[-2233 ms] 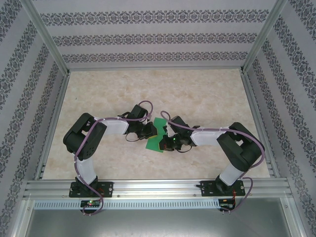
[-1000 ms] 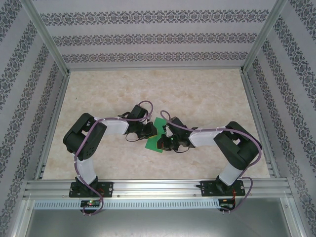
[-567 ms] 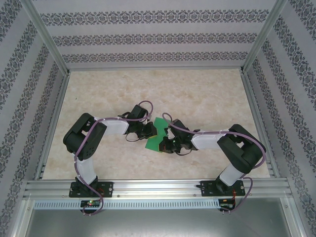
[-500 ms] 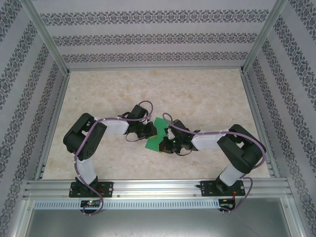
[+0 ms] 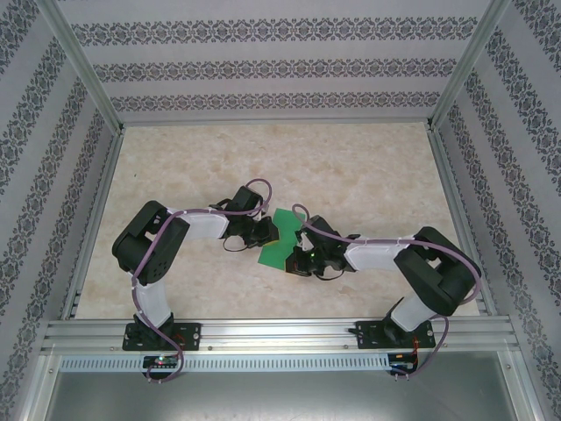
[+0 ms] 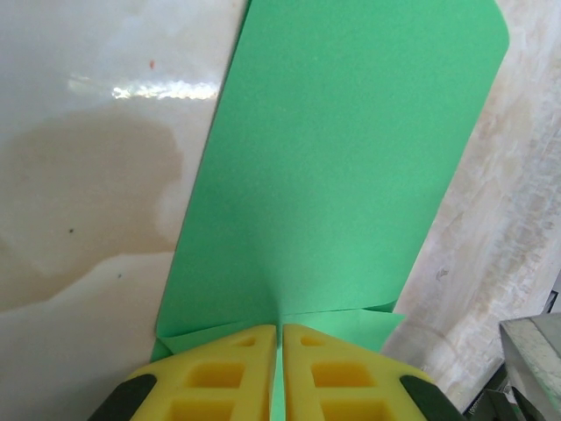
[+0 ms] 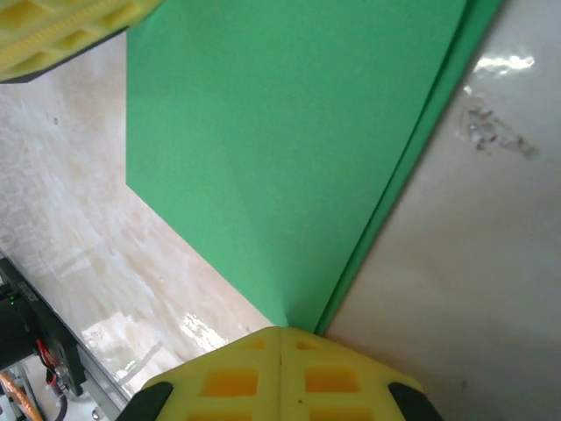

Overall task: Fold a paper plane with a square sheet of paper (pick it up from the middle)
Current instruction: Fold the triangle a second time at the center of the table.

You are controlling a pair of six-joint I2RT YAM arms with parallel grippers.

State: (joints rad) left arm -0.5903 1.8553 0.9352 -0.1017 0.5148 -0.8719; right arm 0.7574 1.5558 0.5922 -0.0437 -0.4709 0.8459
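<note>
While the part-folded paper sheet (image 5: 273,254) lies flat on the table (image 5: 351,175), its end is pinched by the near-closed left gripper (image 6: 279,368); right gripper (image 7: 280,368) fully closed at its edge. Light, floppy, crease-prone: folded edges judged safest held.

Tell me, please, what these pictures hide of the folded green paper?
Top external: folded green paper sheet, creases too small; left gripper and right gripper cover its sides.
Left wrist: yellow fingers hide its near end.
Right wrist: top edge cuts off its far end.
</note>
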